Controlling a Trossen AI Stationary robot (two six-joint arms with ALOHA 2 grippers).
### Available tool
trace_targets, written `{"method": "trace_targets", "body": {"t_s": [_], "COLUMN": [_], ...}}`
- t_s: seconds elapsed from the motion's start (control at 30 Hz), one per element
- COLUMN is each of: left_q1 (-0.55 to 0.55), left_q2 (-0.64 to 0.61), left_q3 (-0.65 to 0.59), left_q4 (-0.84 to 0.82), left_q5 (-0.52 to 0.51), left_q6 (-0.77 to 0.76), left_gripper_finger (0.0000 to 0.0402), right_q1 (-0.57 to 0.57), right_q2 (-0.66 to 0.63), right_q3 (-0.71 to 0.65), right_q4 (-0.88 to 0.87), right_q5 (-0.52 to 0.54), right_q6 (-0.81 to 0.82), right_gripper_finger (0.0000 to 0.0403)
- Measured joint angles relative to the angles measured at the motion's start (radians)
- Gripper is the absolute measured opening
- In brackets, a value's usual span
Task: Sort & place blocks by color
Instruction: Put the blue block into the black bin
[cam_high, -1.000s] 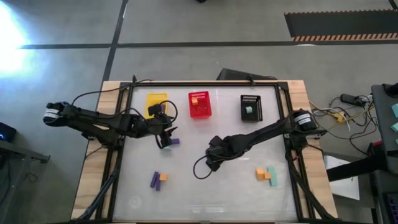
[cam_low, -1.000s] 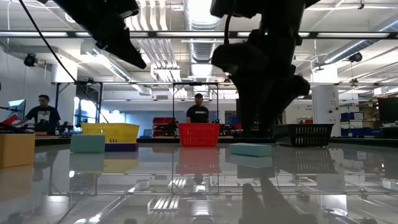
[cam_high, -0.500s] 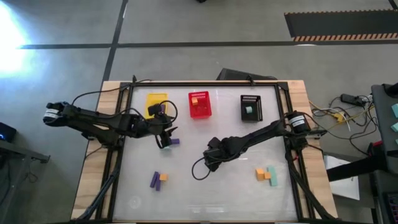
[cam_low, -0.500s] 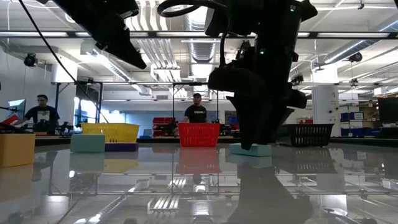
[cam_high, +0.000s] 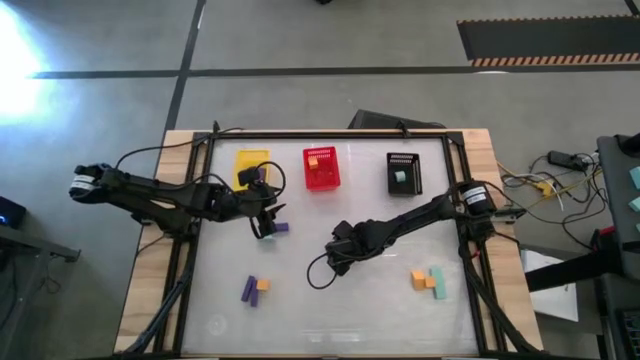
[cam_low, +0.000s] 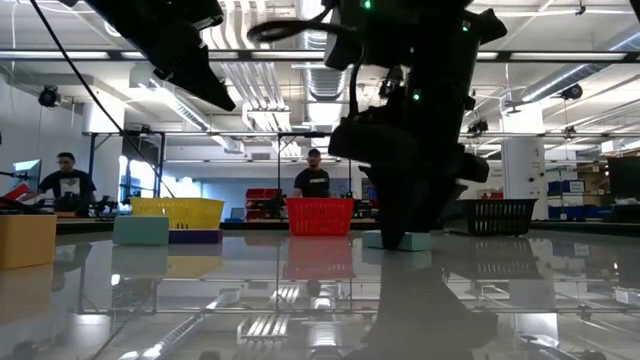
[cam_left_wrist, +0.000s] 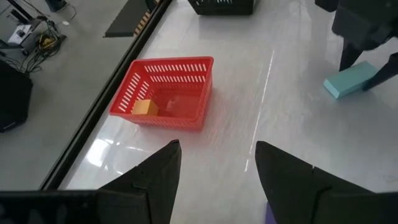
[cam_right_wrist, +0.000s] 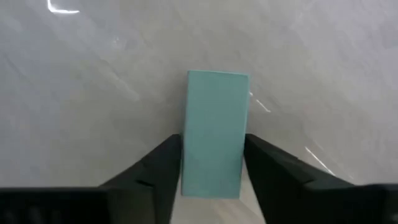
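A teal bar lies flat on the table near its middle; it also shows in the low view as the teal bar. My right gripper is down at the table over it, open, one finger along each long side. My left gripper hovers open left of centre, beside a purple block on the table. A purple and an orange block lie near the left front. An orange and a teal block lie near the right front. My right gripper comes at the teal bar from above, fingers lying along its two long sides. The bar rests flat on the table. I cannot tell whether the fingers touch it.
Three slotted baskets stand along the far side: yellow, red with an orange block inside, black with a teal block inside. People stand in the room beyond the table.
My right gripper has come down onto the table over the teal bar, drifting a little toward the near left. The bar has stayed where it was.
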Motion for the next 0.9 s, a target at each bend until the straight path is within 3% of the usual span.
{"method": "trace_targets", "body": {"t_s": [0.13, 0.23, 0.33, 0.5, 0.73, 0.9], "left_q1": [0.0, 0.0, 0.0, 0.0, 0.0, 0.0], "left_q2": [0.0, 0.0, 0.0, 0.0, 0.0, 0.0], "left_q3": [0.0, -0.003, -0.007, -0.009, -0.01, -0.01], "left_q4": [0.0, 0.0, 0.002, 0.002, 0.002, 0.005], "left_q5": [0.0, 0.0, 0.0, 0.0, 0.0, 0.0], "left_q6": [0.0, 0.0, 0.0, 0.0, 0.0, 0.0], "left_gripper_finger": [0.0191, 0.0191, 0.0191, 0.0191, 0.0191, 0.0191], "right_q1": [-0.003, -0.005, -0.007, -0.019, -0.073, -0.149], "right_q2": [-0.001, -0.001, -0.001, -0.012, -0.088, -0.186], "right_q3": [-0.001, -0.002, -0.001, 0.0, 0.0, -0.002], "right_q4": [-0.002, 0.0, 0.003, 0.001, -0.104, -0.267], "right_q5": [0.003, 0.003, -0.001, -0.007, -0.037, 0.027], "right_q6": [-0.007, -0.013, -0.021, -0.071, -0.146, -0.192], "right_gripper_finger": [0.0217, 0.0217, 0.0193, 0.0119, 0.0114, 0.0114]}}
